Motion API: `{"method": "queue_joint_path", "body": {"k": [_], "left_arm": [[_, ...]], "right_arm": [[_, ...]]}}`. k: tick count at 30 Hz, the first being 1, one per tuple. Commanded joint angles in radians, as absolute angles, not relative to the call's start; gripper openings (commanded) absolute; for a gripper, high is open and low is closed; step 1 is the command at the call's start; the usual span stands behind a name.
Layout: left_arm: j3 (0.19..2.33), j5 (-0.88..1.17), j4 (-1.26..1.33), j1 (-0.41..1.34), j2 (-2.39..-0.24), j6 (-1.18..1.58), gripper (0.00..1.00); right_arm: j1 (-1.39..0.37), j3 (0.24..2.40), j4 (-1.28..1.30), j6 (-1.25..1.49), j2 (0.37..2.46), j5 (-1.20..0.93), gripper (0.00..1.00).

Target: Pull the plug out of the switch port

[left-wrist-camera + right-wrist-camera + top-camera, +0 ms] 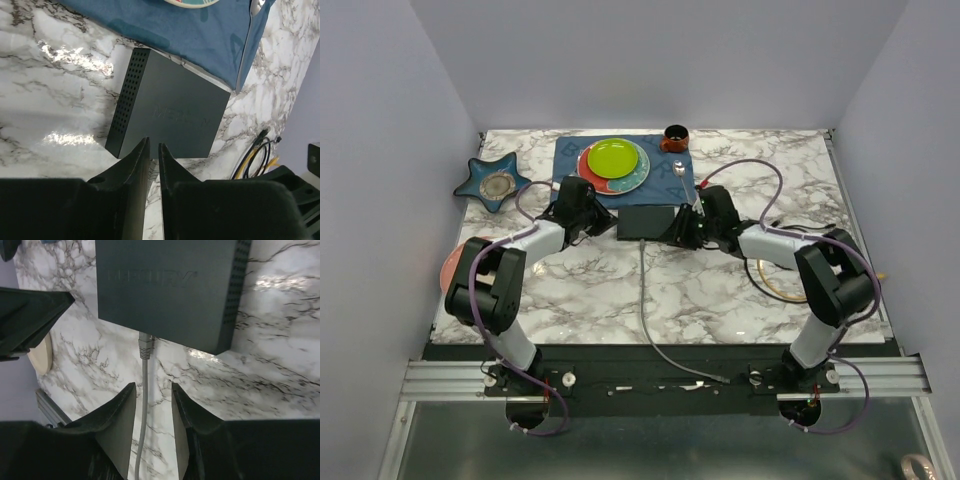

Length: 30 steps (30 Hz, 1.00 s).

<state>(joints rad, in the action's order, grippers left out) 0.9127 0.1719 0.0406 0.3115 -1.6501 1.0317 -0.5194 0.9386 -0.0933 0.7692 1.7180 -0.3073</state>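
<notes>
Both arms reach in from the near edge, elbows bent high and out to the sides, wrists angled inward toward the middle of the table. The left gripper (154, 147) sits at the left end of the switch (648, 221). Its jaws are drawn almost together with only a thin slit between them, and there is nothing in it. The tips hang over the box's near corner; whether they touch it I cannot tell.

Over on the right, the right gripper (153, 387) is partly open, its fingers (125, 410) straddling the grey cable (143, 415) without pinching it. Just ahead of the tips, the plug (145, 346) sits seated in the switch's near long edge. The matte-black box lies flat at mid-table, its far edge just beside the blue cloth mat (570, 155).

The table (720, 300) is white marble with grey veins. On the mat is a green plate (613, 157) stacked on larger plates, with a brown cup (674, 137) at the mat's far right corner. A blue star-shaped dish (480, 185) lies off to the left, and a pink plate (450, 268) peeks out under the left elbow. Pale lavender walls (650, 60) close in three sides, with a metal rail (430, 378) along the front
</notes>
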Motion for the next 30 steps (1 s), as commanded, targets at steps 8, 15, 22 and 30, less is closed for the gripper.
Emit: {"method": "queue_joint_path", "body": {"k": [8, 15, 22, 30], "left_arm": [[0.963, 0.281, 0.106, 0.313, -1.755, 0.997, 0.22], [0.951, 0.288, 0.124, 0.313, -1.789, 1.009, 0.22], [0.936, 0.295, 0.13, 0.313, -1.784, 1.014, 0.22], [0.936, 0.302, 0.135, 0.314, -1.799, 1.019, 0.22]], "right_arm": [[-0.575, 1.012, -0.308, 0.911, 1.916, -0.451, 0.46], [-0.578, 1.065, -0.311, 0.956, 1.98, -0.433, 0.46], [-0.578, 1.088, -0.311, 0.985, 2.028, -0.43, 0.46], [-0.58, 1.075, -0.291, 0.995, 2.037, -0.419, 0.46]]}}
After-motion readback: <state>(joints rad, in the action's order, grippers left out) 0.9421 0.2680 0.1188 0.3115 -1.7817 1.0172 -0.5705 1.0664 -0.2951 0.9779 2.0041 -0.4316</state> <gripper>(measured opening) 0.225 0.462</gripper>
